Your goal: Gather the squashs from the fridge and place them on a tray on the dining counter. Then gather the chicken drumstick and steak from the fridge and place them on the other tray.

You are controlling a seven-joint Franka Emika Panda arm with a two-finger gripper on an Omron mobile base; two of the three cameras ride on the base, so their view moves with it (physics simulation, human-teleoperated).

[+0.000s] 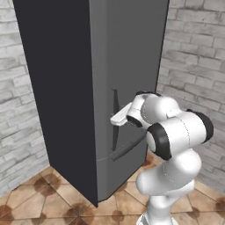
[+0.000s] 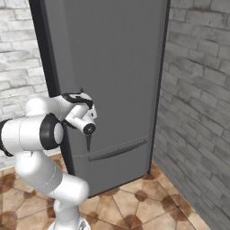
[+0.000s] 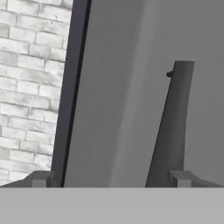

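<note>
no text, label, brand, number or sign can be read anywhere in these pictures. the fridge (image 1: 127, 66) door is plain dark grey with nothing printed on it, and the robot's white arm carries no lettering either.

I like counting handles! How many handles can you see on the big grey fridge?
2. One vertical handle on the upper door of the fridge, next to the robot's hand. One long slanted handle lower down on the drawer front. Other sides of the fridge are hidden.
</note>
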